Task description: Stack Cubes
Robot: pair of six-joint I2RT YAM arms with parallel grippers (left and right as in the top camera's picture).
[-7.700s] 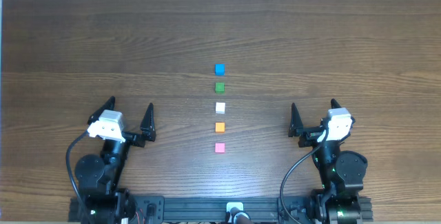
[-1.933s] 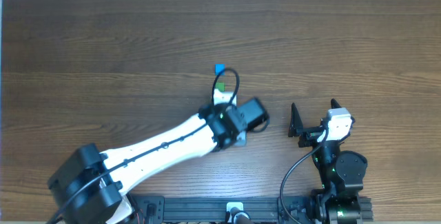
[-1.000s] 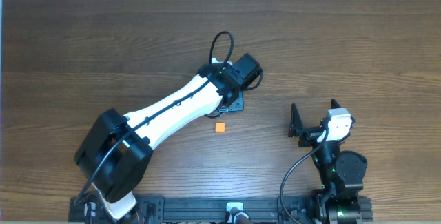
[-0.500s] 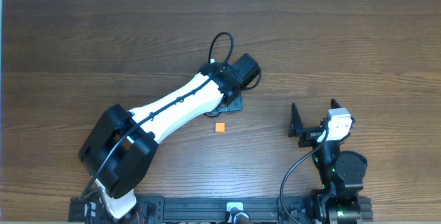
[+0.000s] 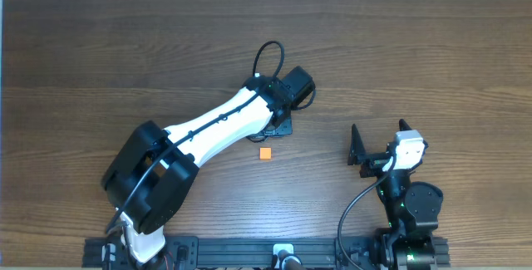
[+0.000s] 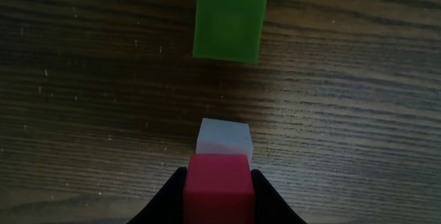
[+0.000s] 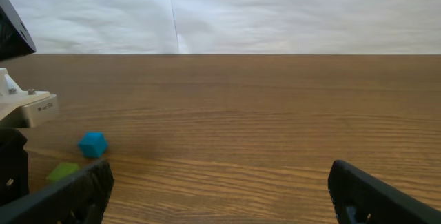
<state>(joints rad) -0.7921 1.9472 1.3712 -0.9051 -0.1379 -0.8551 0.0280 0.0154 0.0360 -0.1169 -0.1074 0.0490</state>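
Wooden bench: the left tool, clamping the pink cube, has carried it over the white cube; lowering and release remain. The right tool sits open.

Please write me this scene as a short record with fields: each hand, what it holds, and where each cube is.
left hand: shut on pink cube, held over white cube; contact unclear
right hand: open, empty, near its base
green cube: on table, apart from white cube
orange cube: on table, alone
blue cube: on table, near green cube
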